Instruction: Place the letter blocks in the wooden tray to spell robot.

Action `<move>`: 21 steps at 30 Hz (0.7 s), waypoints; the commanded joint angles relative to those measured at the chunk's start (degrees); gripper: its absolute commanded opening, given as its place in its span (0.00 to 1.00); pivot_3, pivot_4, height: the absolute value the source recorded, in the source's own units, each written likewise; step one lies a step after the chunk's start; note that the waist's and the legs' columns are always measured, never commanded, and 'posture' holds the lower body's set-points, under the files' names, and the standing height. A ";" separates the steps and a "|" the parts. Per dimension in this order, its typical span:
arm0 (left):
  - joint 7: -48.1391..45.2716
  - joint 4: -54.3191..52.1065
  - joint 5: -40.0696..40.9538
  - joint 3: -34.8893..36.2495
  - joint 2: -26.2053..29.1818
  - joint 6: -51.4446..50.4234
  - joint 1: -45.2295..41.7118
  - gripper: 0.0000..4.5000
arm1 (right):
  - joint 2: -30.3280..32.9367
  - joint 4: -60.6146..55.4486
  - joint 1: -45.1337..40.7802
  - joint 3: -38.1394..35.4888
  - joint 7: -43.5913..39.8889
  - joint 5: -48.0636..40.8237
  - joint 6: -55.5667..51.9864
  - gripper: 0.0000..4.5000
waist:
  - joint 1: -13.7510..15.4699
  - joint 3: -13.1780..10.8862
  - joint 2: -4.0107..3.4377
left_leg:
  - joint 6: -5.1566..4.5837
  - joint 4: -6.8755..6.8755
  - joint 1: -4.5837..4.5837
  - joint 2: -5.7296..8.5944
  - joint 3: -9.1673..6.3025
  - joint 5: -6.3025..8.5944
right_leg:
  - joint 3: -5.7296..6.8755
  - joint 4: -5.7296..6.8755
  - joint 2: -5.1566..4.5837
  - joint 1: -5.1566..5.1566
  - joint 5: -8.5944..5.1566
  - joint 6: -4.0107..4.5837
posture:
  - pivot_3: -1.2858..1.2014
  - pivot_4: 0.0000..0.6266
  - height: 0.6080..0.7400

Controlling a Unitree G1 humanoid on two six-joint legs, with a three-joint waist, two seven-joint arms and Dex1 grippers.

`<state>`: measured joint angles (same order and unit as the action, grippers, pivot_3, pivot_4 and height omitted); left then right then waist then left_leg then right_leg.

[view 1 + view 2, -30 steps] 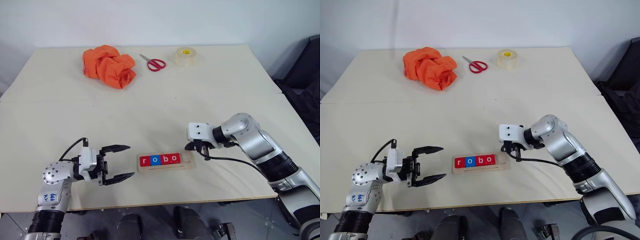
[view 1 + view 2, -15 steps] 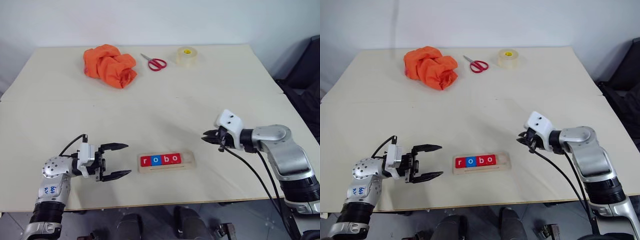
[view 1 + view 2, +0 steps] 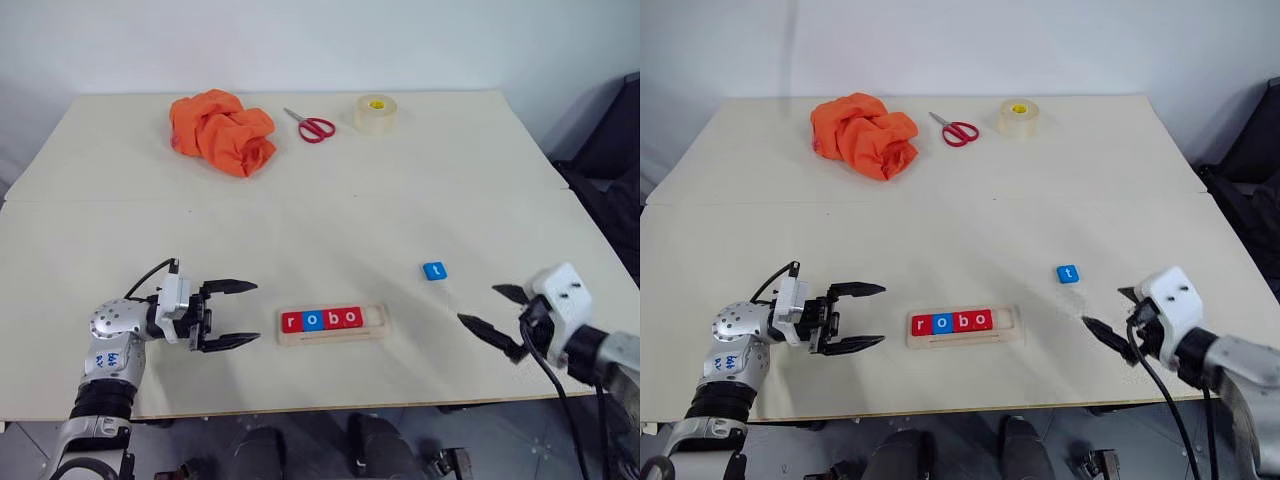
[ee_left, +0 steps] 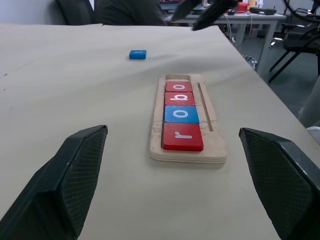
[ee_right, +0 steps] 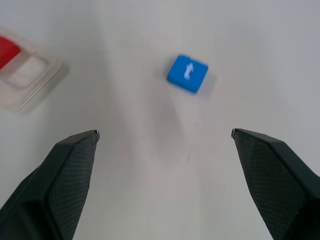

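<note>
The wooden tray lies near the table's front edge. In it sit four letter blocks: red r, blue o, red b and red o. The slot at its right end is bare. A blue t block lies flat on the table, behind and to the right of the tray. My left gripper hovers open just left of the tray and points at it. My right gripper is open and holds nothing, to the right of the tray and nearer me than the t block.
At the far side of the table lie a crumpled orange cloth, red-handled scissors and a roll of clear tape. The table's front edge runs just below the tray. Dark chairs stand off to the right.
My right gripper was shut by the tray's right end. It swung right and back toward me and opened, and the blue t block now lies on the table. The left arm barely moved.
</note>
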<state>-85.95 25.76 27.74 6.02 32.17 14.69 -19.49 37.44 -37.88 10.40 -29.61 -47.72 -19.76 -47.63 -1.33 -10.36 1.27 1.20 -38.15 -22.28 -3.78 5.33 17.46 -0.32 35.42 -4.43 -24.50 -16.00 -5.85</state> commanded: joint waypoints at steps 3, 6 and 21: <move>-1.70 -3.47 1.31 0.30 0.64 -0.83 0.65 1.00 | -0.93 -2.80 0.38 -3.25 4.02 -3.54 -0.29 1.00 | -0.52 0.03 0.05 | -0.01 -0.02 0.10 0.00 0.05 -0.01 | -0.07 0.00 -0.01 0.05 0.04 -0.06 | 0.52 0.24 1.00; -1.08 -6.20 1.74 0.56 0.90 -1.71 1.98 1.00 | -1.53 -1.64 -1.76 -0.79 7.31 -3.99 -0.90 1.00 | -0.43 0.02 0.04 | -0.03 -0.01 0.14 -0.01 0.02 -0.02 | -0.06 0.06 0.01 0.05 0.03 -0.04 | 0.52 0.24 1.00; 2.59 -16.30 2.73 5.00 4.43 -3.51 12.47 1.00 | -13.01 19.11 -21.67 16.58 24.54 2.08 3.48 1.00 | -0.21 0.01 0.03 | -0.02 0.08 0.06 -0.01 0.02 -0.02 | -0.04 0.07 -0.04 -0.06 -0.05 0.09 | 0.52 0.24 1.00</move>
<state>-83.78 11.65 29.23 10.01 36.13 10.95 -7.39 24.45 -19.47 -10.92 -12.82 -24.18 -18.84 -46.03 -1.54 -10.35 1.29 1.17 -38.06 -22.22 -3.78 5.35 17.44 -0.35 35.47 -4.48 -24.56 -16.05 -5.76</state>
